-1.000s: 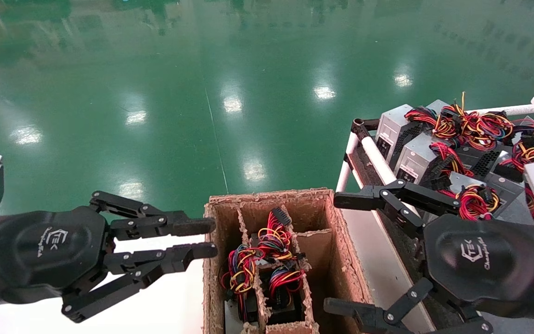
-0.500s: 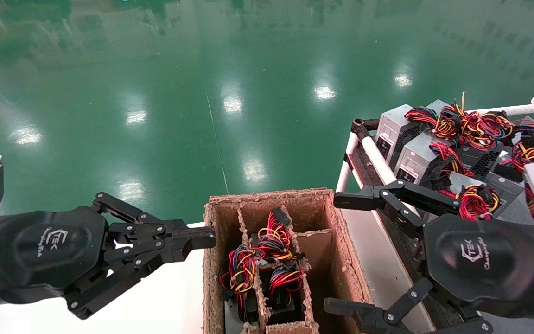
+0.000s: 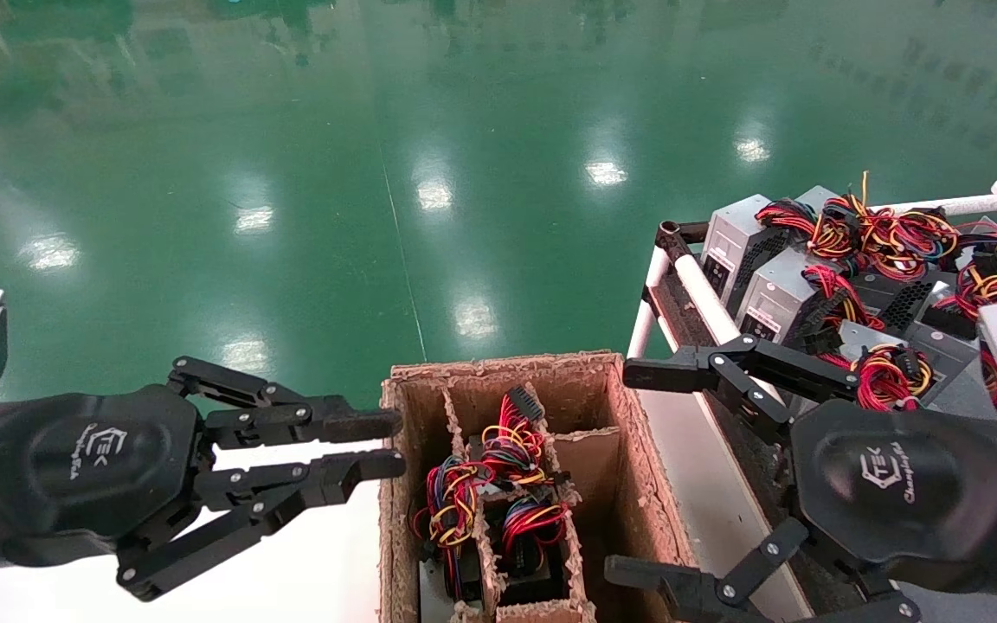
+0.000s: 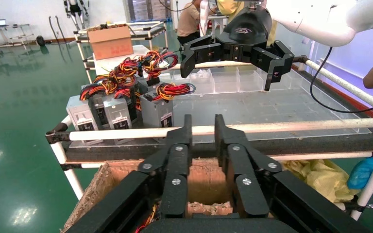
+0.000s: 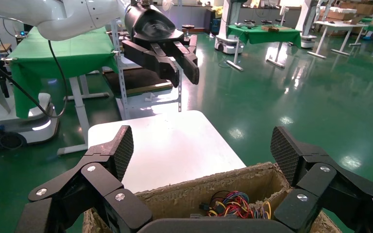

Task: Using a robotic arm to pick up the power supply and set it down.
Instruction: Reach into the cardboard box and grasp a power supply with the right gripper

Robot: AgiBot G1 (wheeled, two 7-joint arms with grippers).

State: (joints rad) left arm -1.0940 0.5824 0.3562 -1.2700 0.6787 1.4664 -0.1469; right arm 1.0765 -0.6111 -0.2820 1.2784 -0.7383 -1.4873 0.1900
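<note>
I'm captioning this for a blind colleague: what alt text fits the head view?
Two black robot claws hover empty beside a divided cardboard box holding power supplies with coloured wire bundles. The left claw sits left of the box, slightly open; the right claw is spread wide at its right edge, beside a rack of grey power supplies.

A cluster of small grey metal rectangular power supplies (image 3: 771,294) stands upright and close together on the clear-topped rack at the robot's right, each carrying a looped bundle of red, yellow, blue and black wires (image 3: 888,229) on top. In the left wrist view the same grey boxes (image 4: 116,110) stand side by side at the rack's corner. More wire bundles (image 3: 511,450) poke up from the divided compartments of the brown cardboard box, their housings mostly hidden below the partitions.
</note>
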